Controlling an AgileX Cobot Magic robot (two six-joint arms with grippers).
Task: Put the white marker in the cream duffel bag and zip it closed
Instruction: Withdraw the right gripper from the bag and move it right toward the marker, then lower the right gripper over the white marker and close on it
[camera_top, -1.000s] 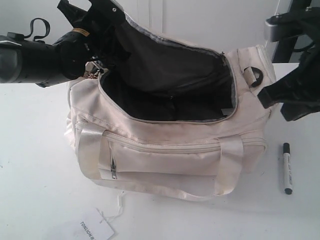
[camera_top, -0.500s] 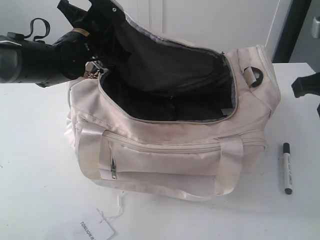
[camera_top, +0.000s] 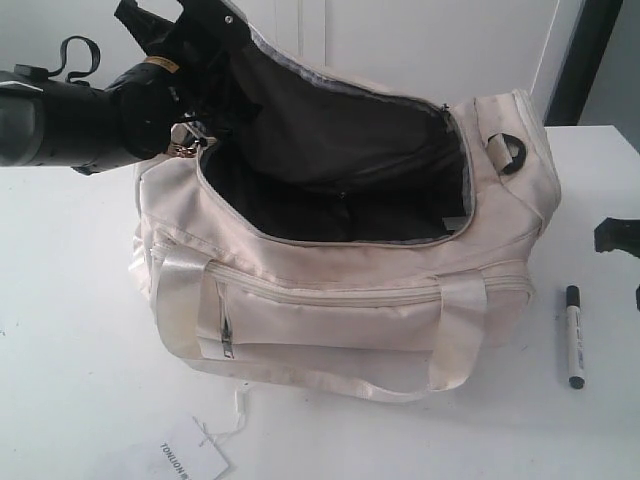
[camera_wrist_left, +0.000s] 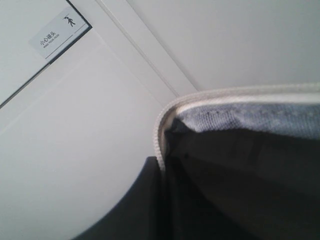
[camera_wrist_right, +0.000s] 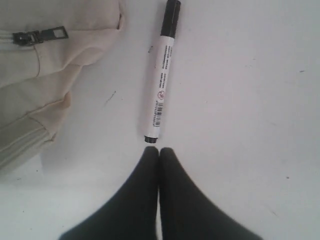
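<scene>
White table (camera_top: 60, 300), with the cream duffel bag (camera_top: 340, 300) mid-scene. The bag's curved top zipper is undone and the mouth gapes, showing black lining. The far flap stands raised at the far left, up against my left gripper (camera_top: 180, 30). The left wrist view shows the zipper edge (camera_wrist_left: 161, 135) and lining close up; cannot tell whether those jaws are clamped or apart.

My right gripper (camera_wrist_right: 159, 150) shows at the right edge of the scene, fingers pressed together, nothing between them.

The white marker (camera_top: 574, 337) lies flat on the table, right of the bag and clear of it. In the right wrist view its small black end sits just beyond my fingertips, its cap pointing away.

Gold chain pull (camera_top: 185, 145) hangs at the bag's far-left corner. Paper hang tag (camera_top: 190, 460) lies near left.
</scene>
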